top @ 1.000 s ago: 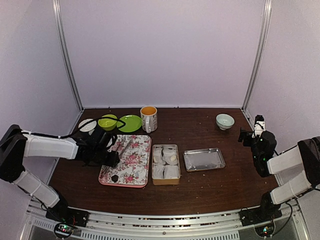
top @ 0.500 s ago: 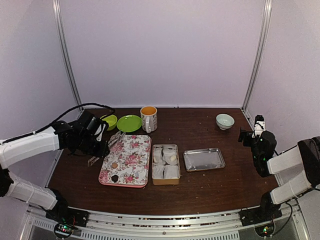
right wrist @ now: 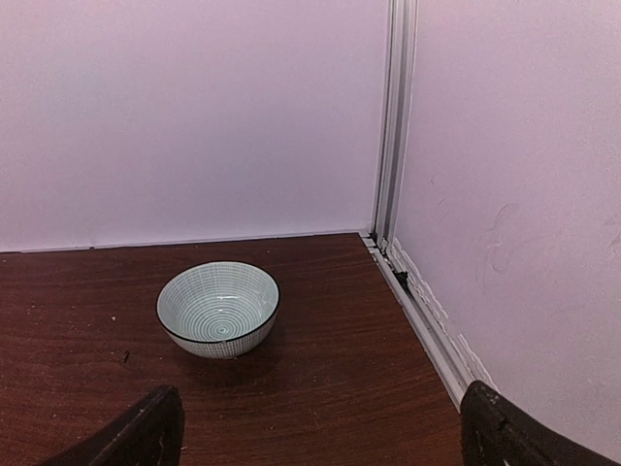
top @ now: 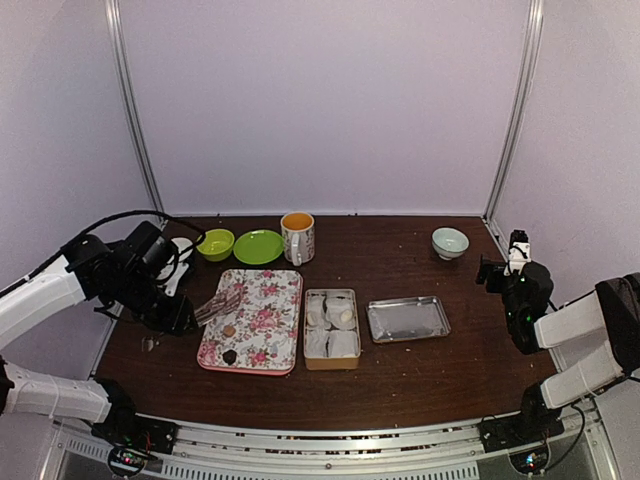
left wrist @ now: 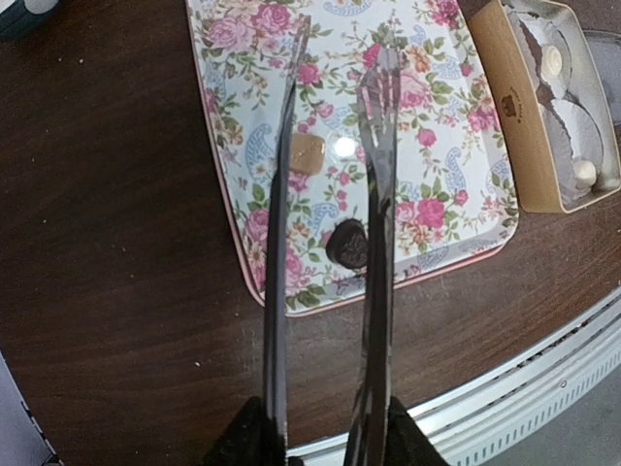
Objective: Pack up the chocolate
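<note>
**Tongs poised at the tray, chocolate not yet picked up**

Left of the floral tray, the left arm stood raised, with its forearm slanting down toward the tray's left edge. The left end effector was partly closed around the handle end of a pair of metal tongs. The blades stood apart with nothing between their tips.

The chocolate lay on the tray's near part, a little nearer than a tan square sweet. In the wrist view it showed between the blades, close against the right-hand one. How high the tongs hung above it could not be told.

The step in hand looked like lining up for the pick. The next move would probably call for drawing the tips back to the chocolate, lowering them to straddle it and squeezing gently, since so small a lump could skid on the smooth tray.

Just right of the tray sat a tin of white wrapped cakes, then a bare metal pan, either a likely place to pack into.

Well right of the tray, the right arm was folded at the edge of the surface. The right end effector gaped wide, held nothing and faced a striped bowl.
</note>
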Available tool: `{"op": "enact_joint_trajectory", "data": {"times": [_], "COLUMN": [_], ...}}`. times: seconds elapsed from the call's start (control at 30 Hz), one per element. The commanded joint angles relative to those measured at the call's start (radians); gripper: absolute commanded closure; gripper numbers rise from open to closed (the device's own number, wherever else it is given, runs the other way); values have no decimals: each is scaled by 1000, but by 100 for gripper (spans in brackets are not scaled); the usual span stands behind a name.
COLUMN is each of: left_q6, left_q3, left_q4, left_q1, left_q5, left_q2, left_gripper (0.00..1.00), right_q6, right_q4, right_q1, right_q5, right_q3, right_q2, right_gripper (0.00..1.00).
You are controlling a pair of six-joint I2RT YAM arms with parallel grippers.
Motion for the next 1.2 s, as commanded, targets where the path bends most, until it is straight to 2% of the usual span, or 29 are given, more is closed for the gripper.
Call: {"op": "enact_joint_trajectory", "data": {"times": [0.0,0.13,0.43,0.6,1.17], "left_q6": [-26,-23,-28,-23,3], "left_q3": [-11,-25,-45,-57,-71], "left_q4": [-40,-52,-72,-71,-46], "left_q1": [5,2,3,2,3], "left_q5": [77,121,35,23,23], "left_q2": [-30,-22,-46,-40,24], "left_gripper": [62,62,60,54,54], "right_q6": [5,6,5,4,5], "right_q4": [22,22,21,21,21], "right_q1": [-5,-4,-4,-4,-5], "right_q5": [14,14,14,14,14], "right_q3": [18,17,17,17,17], "right_q2": [1,1,1,2,1], "right_gripper": [0,0,0,0,0]}}
